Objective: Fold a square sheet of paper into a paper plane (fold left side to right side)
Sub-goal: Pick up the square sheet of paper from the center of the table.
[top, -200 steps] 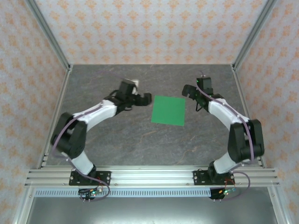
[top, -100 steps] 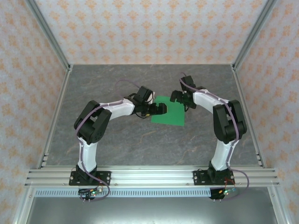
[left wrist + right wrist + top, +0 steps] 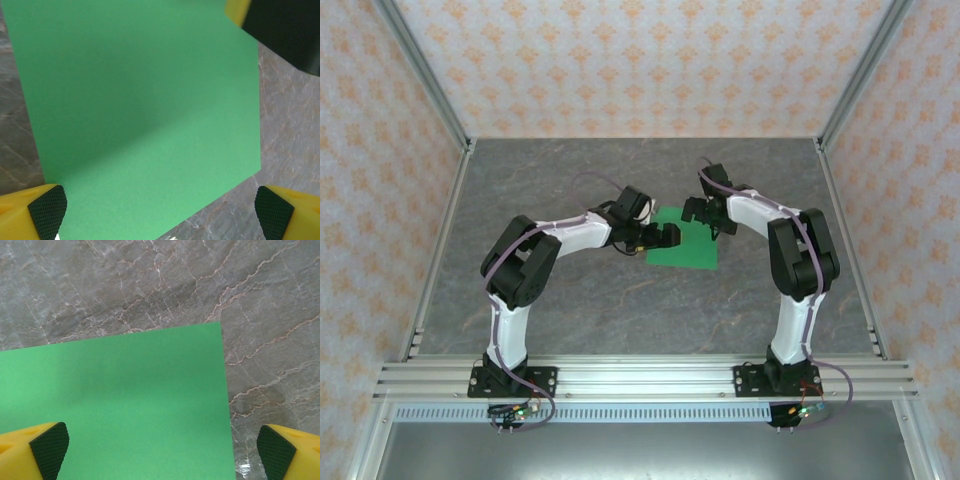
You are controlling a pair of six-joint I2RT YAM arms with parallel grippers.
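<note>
The left arm [image 3: 535, 250] and right arm [image 3: 798, 255] have white link shells with black joint housings, each trailed by a thin, looping lilac cable [image 3: 582, 180]. Black base plates [image 3: 513, 380] sit bolted on the aluminium rail [image 3: 640, 378] at the tabletop's near edge. The left gripper [image 3: 160, 210] and right gripper [image 3: 162, 447] carry yellow fingers [image 3: 17, 215] faced with black cross-hatched pads [image 3: 49, 447].
</note>
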